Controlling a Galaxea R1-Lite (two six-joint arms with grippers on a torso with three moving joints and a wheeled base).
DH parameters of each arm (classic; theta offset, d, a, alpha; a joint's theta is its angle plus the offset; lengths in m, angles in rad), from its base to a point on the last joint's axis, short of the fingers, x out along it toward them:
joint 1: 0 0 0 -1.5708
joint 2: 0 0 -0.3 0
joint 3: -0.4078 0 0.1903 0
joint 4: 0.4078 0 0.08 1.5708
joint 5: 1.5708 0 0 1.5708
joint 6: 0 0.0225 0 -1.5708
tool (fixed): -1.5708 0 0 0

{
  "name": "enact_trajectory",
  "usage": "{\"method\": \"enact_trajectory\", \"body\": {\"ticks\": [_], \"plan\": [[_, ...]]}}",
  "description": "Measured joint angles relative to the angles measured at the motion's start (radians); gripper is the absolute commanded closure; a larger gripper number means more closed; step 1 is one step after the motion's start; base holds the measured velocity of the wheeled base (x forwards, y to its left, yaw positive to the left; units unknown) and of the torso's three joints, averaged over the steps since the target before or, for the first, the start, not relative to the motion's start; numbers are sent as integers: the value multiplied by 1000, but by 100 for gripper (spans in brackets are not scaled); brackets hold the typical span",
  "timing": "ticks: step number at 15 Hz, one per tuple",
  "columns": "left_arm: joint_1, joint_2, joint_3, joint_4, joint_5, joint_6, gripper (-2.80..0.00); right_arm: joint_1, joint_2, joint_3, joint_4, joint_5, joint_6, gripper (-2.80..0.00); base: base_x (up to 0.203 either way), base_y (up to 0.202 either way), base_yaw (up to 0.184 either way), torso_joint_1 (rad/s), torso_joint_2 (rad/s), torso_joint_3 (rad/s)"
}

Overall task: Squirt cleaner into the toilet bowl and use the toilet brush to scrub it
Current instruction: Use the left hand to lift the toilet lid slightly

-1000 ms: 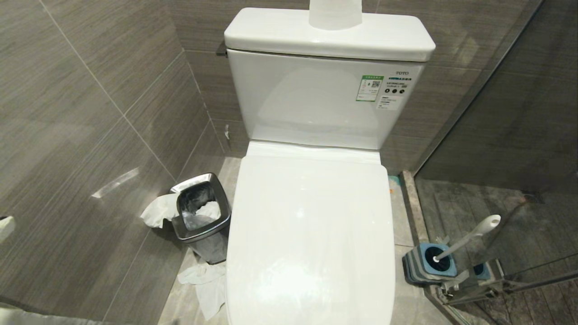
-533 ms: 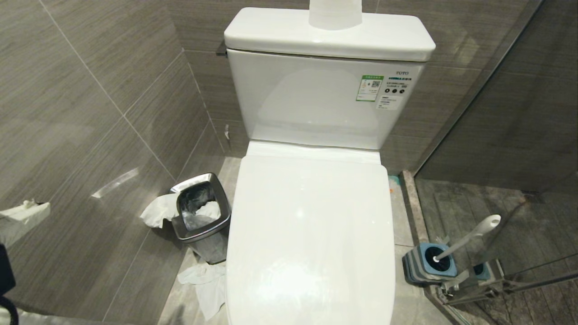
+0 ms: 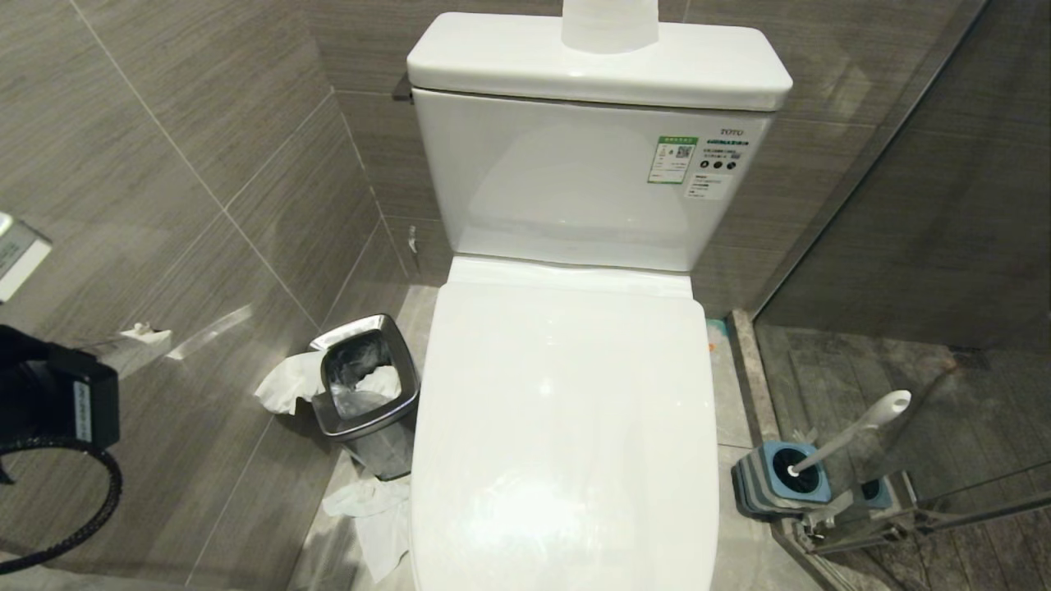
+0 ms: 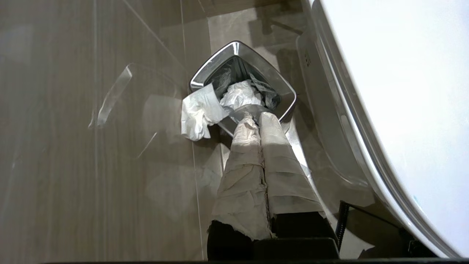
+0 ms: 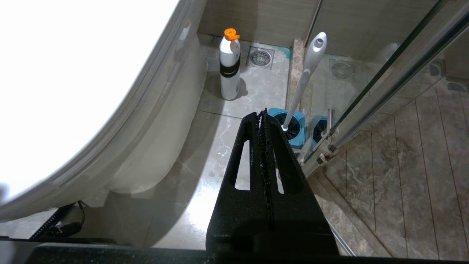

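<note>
Between toilet bowl [image 3: 565,427] and wall, left gripper [image 4: 256,119] pointing toward bin [image 4: 282,88].

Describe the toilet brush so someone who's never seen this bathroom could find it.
Start at the white toilet bowl, lid closed. On the floor to its right, against the glass shower partition, the toilet brush leans in a squarish blue-and-grey holder; only it has a long whitish handle.

1 toilet bowl [image 3: 566,427], lid closed. 1 toilet brush [image 3: 854,435] in 1 holder [image 3: 776,484]. 1 steel bin [image 3: 365,394], 1 white bottle [image 5: 229,69].
</note>
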Motion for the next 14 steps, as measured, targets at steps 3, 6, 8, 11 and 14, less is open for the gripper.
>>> {"method": "enact_trajectory", "body": {"ticks": [3,6,8,11,14], "plan": [[-20,68,-8,-28,1,1,0,0,0,0,0,0,0,0,0,0,0,0,0,0],[-24,117,-10,-25,3,1,0,0,0,0,0,0,0,0,0,0,0,0,0,0],[-24,148,-10,-22,4,0,0,0,0,0,0,0,0,0,0,0,0,0,0,0],[-24,202,-10,-28,1,-1,0,0,0,0,0,0,0,0,0,0,0,0,0,0],[-25,265,-26,-32,-28,-2,0,0,0,0,0,-1,0,0,0,0,0,0,0,0]]}}
